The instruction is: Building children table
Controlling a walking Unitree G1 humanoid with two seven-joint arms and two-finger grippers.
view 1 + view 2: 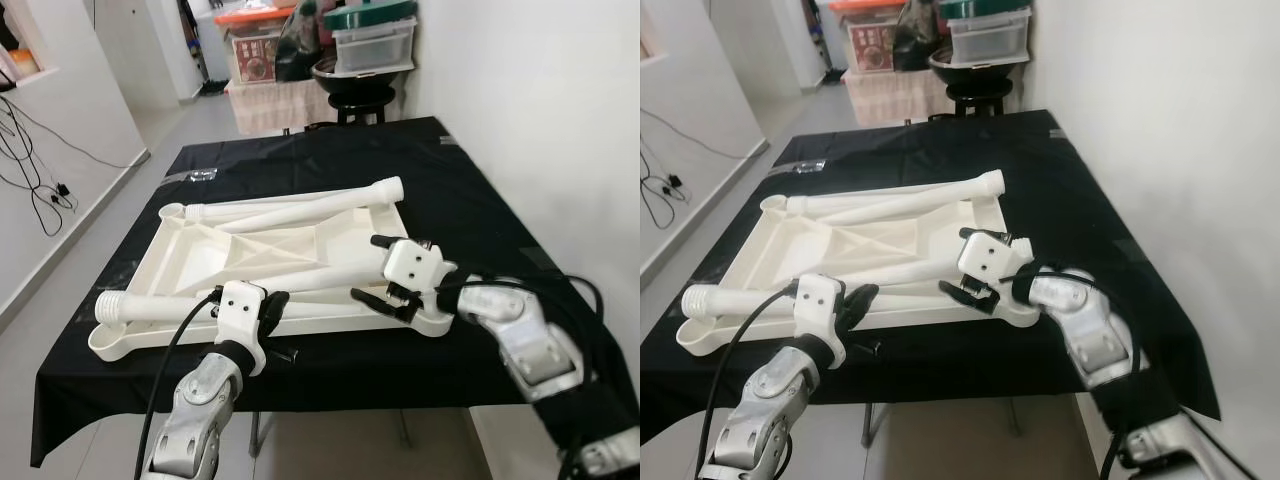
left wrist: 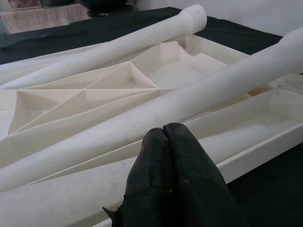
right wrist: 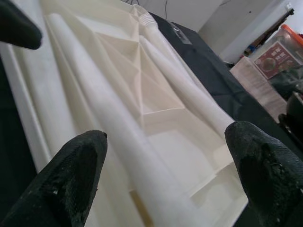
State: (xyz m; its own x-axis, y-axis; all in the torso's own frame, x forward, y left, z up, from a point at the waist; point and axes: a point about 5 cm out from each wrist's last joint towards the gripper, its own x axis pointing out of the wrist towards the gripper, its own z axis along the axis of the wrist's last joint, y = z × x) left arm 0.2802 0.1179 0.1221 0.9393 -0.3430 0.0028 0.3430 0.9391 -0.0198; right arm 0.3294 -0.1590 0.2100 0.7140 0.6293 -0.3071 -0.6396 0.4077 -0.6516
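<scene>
An upside-down white plastic tabletop (image 1: 200,255) lies on the black-covered table (image 1: 470,190), ribs facing up. Inside it lie white tube legs: one long leg (image 1: 170,303) runs along the near side, and another leg (image 1: 300,207) lies along the far side with its threaded end to the right. My left gripper (image 1: 275,310) is shut at the tabletop's near rim, holding nothing; its fingertips (image 2: 163,130) press together just short of the near leg (image 2: 213,90). My right gripper (image 1: 380,270) stands open at the near right corner, straddling that leg's (image 3: 94,94) end without touching it.
A white wall runs close along the table's right side. Behind the table a black stool (image 1: 362,100) carries a bowl and stacked plastic containers (image 1: 372,40). Cables (image 1: 45,195) hang against the wall at the left. The table's front edge is just under my grippers.
</scene>
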